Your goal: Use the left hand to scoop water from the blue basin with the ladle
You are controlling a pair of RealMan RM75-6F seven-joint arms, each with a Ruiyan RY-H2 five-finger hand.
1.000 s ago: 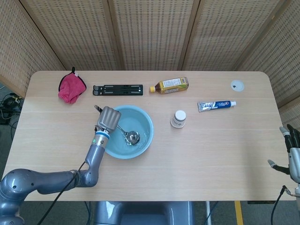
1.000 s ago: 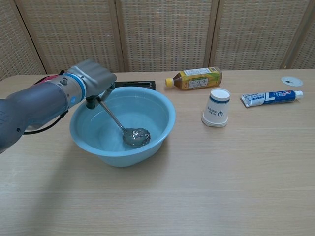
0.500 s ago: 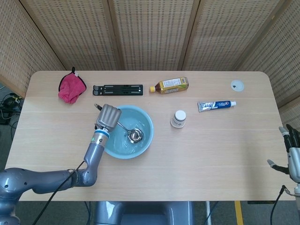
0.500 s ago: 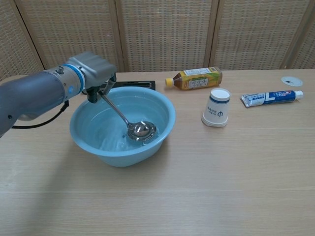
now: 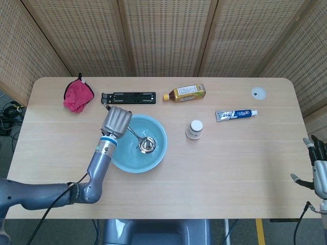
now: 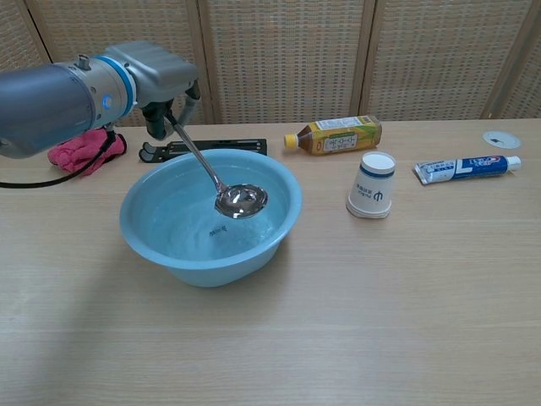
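Ladle lifted clear of the water, bowl level

Ladle (image 6: 241, 200) hangs over the blue basin (image 6: 152, 245), its bowl above the water and inside the rim's outline, held roughly level, probably so whatever it has scooped does not spill. The handle slopes up and back to the left hand (image 6: 161, 80), whose fingers are clenched around the handle's top end; gripping that far from the bowl keeps the hand itself out of the basin. Ripples show on the water beneath. The scoop looks essentially made, judging by the raised bowl.

At the far right edge of the head view the right hand (image 5: 318, 171) waits with its fingers spread and holding nothing, well apart from the work.

Across the table (image 5: 230, 168) sit a white lidded bottle near the basin, a drink bottle (image 6: 334, 134) lying on its side, a toothpaste tube (image 6: 467, 168), a black stand (image 5: 129, 97) and a pink cloth (image 5: 77, 97).
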